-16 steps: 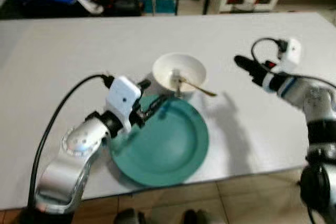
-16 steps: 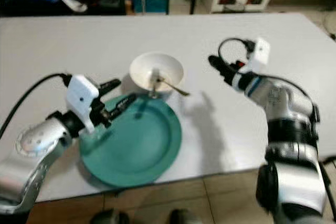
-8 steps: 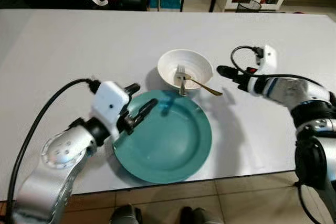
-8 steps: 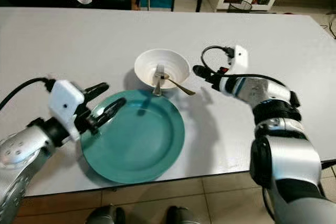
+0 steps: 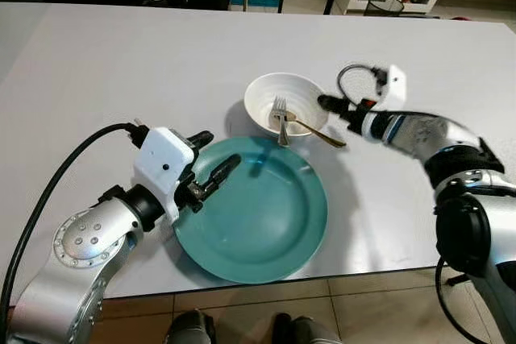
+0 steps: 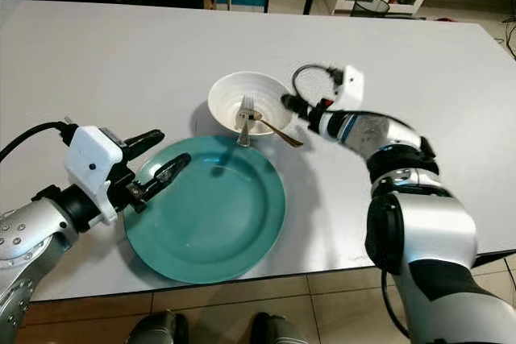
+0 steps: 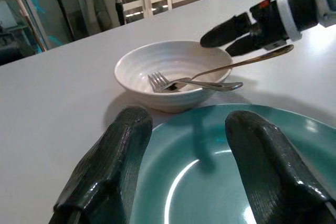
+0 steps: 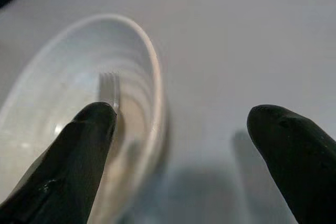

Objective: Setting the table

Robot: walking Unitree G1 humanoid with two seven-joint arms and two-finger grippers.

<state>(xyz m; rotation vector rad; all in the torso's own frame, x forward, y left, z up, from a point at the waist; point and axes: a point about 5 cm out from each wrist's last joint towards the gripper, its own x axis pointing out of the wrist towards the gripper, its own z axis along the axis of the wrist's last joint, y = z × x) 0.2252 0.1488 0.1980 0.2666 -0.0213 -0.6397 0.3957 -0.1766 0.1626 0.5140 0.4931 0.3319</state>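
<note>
Bowl with fork, spoon just beside spread right gripper; left gripper spread over plate.

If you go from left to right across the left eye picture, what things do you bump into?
Left gripper → teal plate → white bowl with the fork in it → right gripper, close by the bowl's rim.
</note>
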